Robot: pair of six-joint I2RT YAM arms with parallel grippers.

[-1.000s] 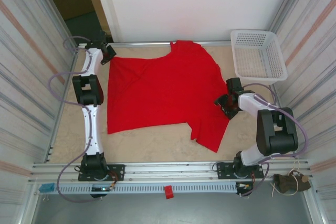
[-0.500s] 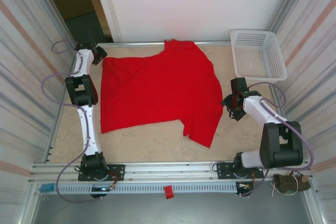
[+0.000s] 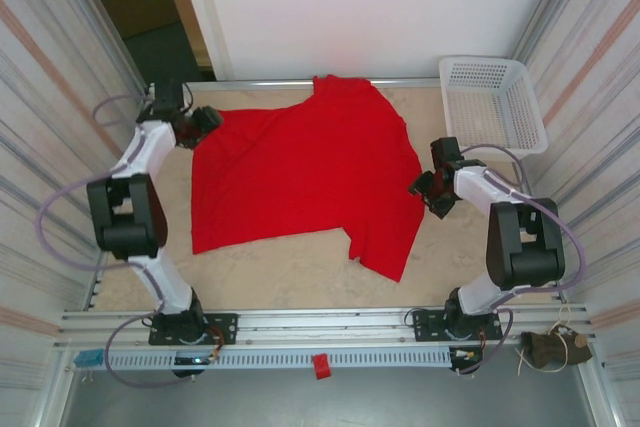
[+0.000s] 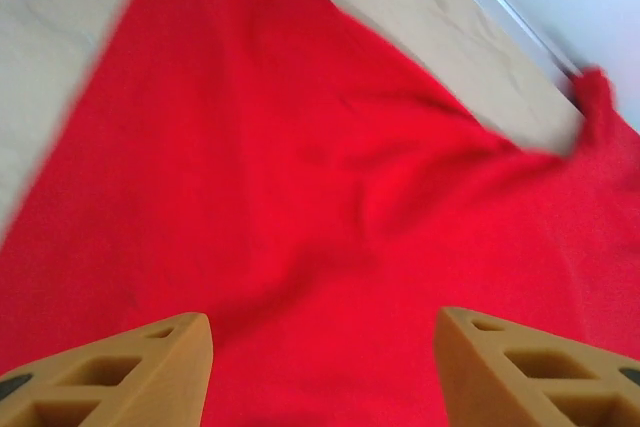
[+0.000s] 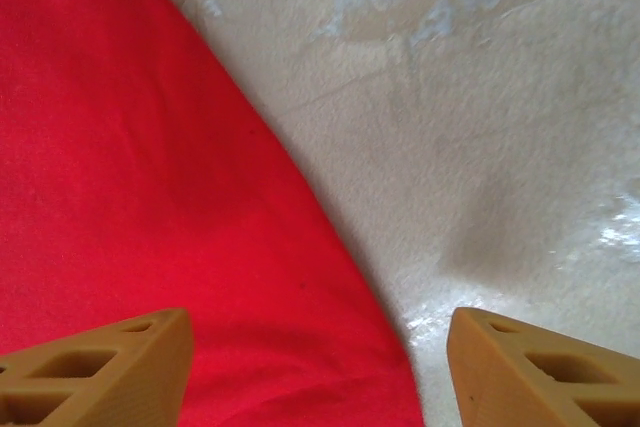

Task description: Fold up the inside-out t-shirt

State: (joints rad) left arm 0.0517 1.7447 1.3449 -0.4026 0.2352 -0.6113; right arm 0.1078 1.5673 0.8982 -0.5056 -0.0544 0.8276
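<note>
The inside-out t-shirt (image 3: 310,177) lies spread flat and red across the middle of the table, one sleeve pointing to the near right. My left gripper (image 3: 208,119) hovers at its far left corner, open, with only red fabric (image 4: 330,197) under the fingers (image 4: 130,372) and nothing between them. My right gripper (image 3: 425,189) is at the shirt's right edge, also open. In the right wrist view that gripper (image 5: 315,372) straddles the hem (image 5: 290,197), cloth on the left and bare table (image 5: 470,127) on the right.
A white lattice basket (image 3: 492,102) stands at the far right corner. Bare tabletop (image 3: 300,272) runs between the shirt and the near rail. Walls close in on both sides.
The left gripper has opened and let go of the shirt's far left corner, its elbow swinging out to the left. The shirt slid slightly left. The right gripper stayed near the right edge.
</note>
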